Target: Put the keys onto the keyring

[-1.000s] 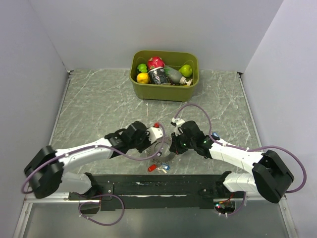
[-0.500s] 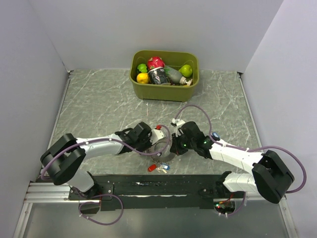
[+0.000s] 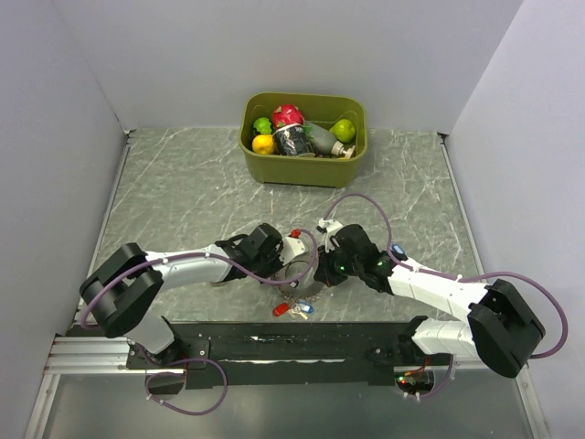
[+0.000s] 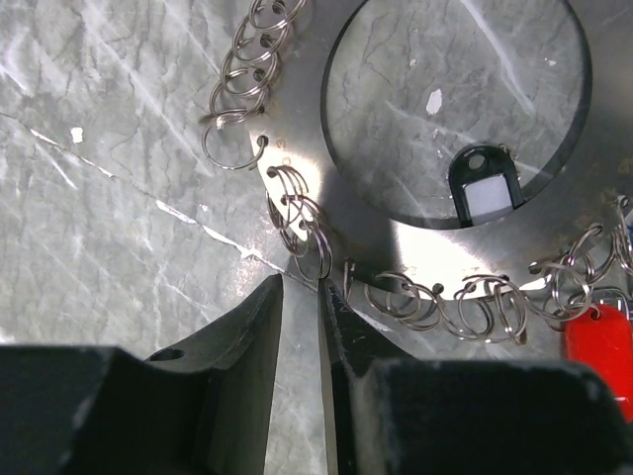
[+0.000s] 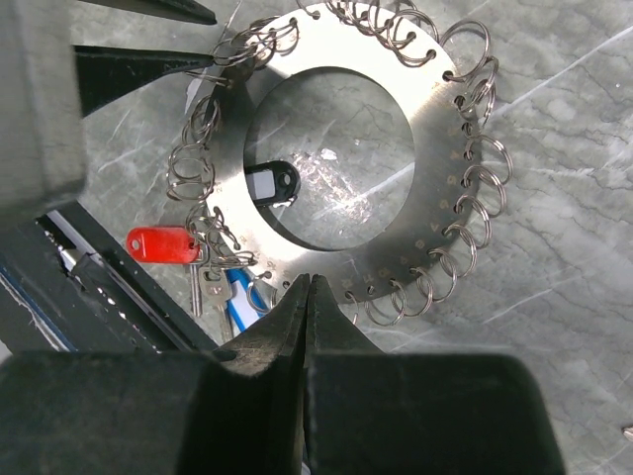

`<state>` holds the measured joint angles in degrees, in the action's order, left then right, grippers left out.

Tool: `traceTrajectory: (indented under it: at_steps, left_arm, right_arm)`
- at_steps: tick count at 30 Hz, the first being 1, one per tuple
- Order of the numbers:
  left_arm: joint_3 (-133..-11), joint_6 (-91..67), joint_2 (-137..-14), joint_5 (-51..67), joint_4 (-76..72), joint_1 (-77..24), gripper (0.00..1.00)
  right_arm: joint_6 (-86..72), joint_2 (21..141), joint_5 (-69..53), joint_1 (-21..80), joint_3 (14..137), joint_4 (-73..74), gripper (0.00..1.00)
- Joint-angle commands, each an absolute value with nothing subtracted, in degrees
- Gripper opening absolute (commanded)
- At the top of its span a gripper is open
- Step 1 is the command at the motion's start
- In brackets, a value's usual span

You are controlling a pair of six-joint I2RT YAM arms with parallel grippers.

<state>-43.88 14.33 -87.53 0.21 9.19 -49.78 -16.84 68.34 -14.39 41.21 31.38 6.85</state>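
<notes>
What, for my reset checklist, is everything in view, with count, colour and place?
keyring: one, silver-grey disc rimmed with small wire rings, flat on the table between the end effectors
keys: four seen; red key and blue key at the keyring's near rim, black key in its hole, another blue key beside the right arm
bin: one, olive green, far middle of the table
fruit: yellow one, two green, in the bin among other items
table: one, grey marbled
left end effector: slightly open at the keyring's rim
right end effector: shut at the rim

Left tool point(image 4: 300, 295) narrowly parted (right tool point(image 5: 308, 285) closed).
</notes>
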Motion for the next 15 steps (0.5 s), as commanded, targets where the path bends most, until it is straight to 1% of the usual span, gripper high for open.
traceTrajectory:
  at_steps: [1, 6, 15]
  left_arm:
    - [-46.0, 15.2, -88.2, 1.9, 7.1, -49.7, 0.27]
    - [-46.7, 15.1, -89.0, 2.5, 7.4, -49.7, 0.27]
    - [-44.2, 14.9, -84.3, 5.6, 6.9, -49.8, 0.33]
  right_arm:
    - [-16.1, 66.9, -13.2, 40.9, 31.3, 5.9, 0.00]
    - [-15.9, 67.3, -13.0, 40.9, 31.6, 6.2, 0.00]
    - [-15.8, 67.8, -13.4, 40.8, 31.8, 5.6, 0.00]
